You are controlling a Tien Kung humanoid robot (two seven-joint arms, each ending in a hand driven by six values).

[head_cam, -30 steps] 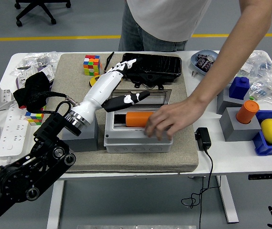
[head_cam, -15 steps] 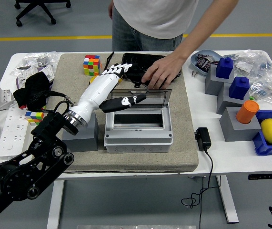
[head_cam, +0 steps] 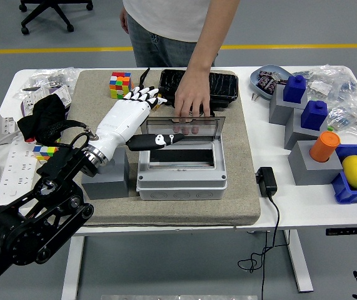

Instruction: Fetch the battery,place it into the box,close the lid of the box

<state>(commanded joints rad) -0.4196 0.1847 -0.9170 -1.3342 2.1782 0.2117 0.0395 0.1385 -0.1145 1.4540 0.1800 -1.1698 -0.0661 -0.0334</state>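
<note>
Box (head_cam: 182, 172) sits mid-mat, cavity dark, no battery visible that I can confirm. Lid (head_cam: 187, 127) stands open on the far side under a person's hand (head_cam: 192, 100). My left hand (head_cam: 142, 119), fingers spread and holding nothing, hovers just left of the lid.

box (head_cam: 182, 167) 1; cubes (head_cam: 120, 84) 2; blue blocks (head_cam: 294, 89) 2; lemon (head_cam: 356, 170) 1

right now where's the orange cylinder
Head view, right side: the orange cylinder stands on a grey block, beside the lemon.
</note>
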